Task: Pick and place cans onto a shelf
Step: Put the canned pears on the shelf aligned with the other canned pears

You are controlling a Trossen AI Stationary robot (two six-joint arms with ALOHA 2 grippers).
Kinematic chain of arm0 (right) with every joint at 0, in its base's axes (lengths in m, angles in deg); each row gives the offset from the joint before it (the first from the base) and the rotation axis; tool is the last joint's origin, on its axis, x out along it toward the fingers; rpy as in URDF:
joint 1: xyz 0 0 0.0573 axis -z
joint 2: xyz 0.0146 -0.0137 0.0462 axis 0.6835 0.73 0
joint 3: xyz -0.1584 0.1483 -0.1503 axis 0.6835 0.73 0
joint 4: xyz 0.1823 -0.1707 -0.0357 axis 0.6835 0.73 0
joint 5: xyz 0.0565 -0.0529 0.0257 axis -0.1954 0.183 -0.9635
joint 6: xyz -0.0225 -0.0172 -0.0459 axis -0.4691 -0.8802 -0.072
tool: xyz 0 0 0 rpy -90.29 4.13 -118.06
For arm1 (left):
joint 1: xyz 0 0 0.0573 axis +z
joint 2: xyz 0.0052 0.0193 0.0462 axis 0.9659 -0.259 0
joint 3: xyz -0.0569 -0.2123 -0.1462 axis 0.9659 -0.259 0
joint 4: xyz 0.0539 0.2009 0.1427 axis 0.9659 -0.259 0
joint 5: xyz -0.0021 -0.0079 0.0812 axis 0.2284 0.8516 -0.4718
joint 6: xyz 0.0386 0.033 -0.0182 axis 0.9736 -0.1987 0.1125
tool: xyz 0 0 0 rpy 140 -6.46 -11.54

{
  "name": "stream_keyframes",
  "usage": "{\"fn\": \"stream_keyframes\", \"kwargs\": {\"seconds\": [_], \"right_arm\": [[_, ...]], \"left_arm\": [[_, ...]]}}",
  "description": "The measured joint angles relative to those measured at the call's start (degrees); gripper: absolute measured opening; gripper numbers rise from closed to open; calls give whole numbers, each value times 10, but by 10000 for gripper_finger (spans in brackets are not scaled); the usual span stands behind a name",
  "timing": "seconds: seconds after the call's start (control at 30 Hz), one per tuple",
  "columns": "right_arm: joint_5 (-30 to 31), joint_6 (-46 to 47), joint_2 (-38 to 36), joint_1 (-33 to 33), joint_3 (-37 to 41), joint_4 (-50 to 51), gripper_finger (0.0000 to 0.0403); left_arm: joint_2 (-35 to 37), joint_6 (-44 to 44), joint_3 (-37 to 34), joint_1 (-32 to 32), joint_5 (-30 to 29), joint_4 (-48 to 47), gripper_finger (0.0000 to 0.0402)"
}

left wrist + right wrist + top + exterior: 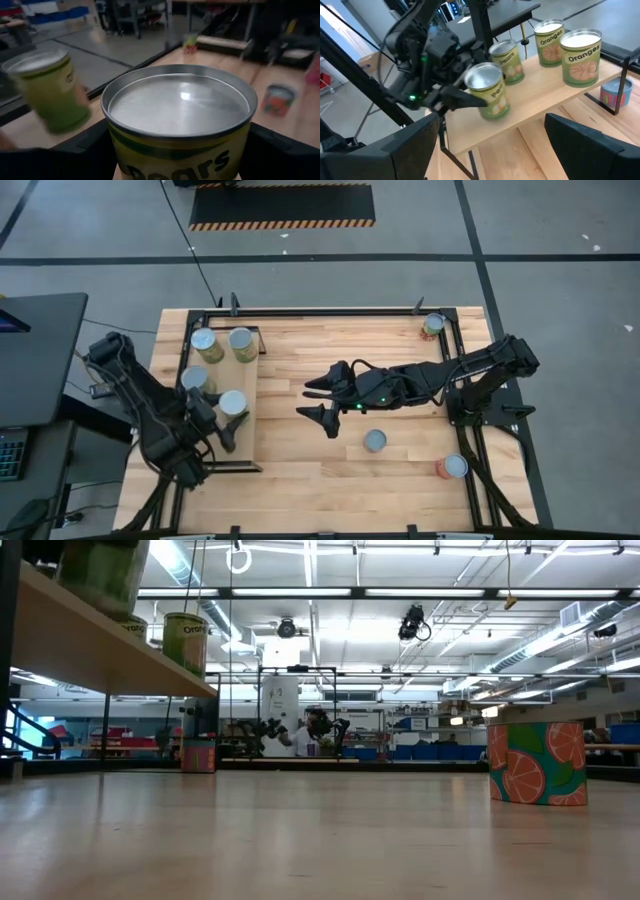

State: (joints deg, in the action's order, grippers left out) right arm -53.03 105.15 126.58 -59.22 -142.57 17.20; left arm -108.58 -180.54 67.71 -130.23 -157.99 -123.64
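The light-wood shelf (248, 445) stands raised at the table's left and also shows in the right wrist view (540, 105). Three cans stand on it: two "Oranges" cans (550, 42) (581, 55) and a green one (507, 60). My left gripper (231, 418) is shut on a fourth, a yellow-green pears can (180, 115), at the shelf's near part. My right gripper (302, 400) hangs open and empty over the table's middle, pointing toward the shelf. On the tabletop stand a bluish can (375, 441), an orange-red can (453, 467) and a can at the far right corner (432, 325). My left gripper pinches the pears can's side wall (117, 150) between its two fingers (85, 147), one on each side, below the rim. The fingers come level from the shelf's near-left side (465, 100). The can is upright; whether its base rests on the board or hangs just above it, I cannot tell.
The shelf's black frame (225, 310) runs along its far and near ends. Another can (616, 92) stands on the table below the shelf's far end. Bare tabletop lies between the shelf and my right gripper.
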Motion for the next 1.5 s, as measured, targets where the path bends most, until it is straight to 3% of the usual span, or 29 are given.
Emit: {"fn": "stream_keyframes", "kwargs": {"seconds": [0.27, 0.53, 0.8, 1.1, 1.33, 1.5], "right_arm": [[-6, 0, 0, 0, 0, 0, 373], [-6, 0, 0, 0, 0, 0, 373], [-7, 2, 0, 0, 0, 0, 373], [-13, 6, 0, 0, 0, -3, 373], [-19, 6, 0, 0, 0, -8, 373], [-21, 5, 0, 0, 0, -9, 373]], "left_arm": [[0, -17, -12, 0, 31, -17, 328], [0, 19, -4, 1, 81, -31, 351], [2, 127, 39, 15, 138, -34, 354], [19, 130, 54, 15, 199, -36, 354], [72, 168, 54, 23, 281, -12, 354], [109, 252, 54, 57, 365, 35, 354]]}}
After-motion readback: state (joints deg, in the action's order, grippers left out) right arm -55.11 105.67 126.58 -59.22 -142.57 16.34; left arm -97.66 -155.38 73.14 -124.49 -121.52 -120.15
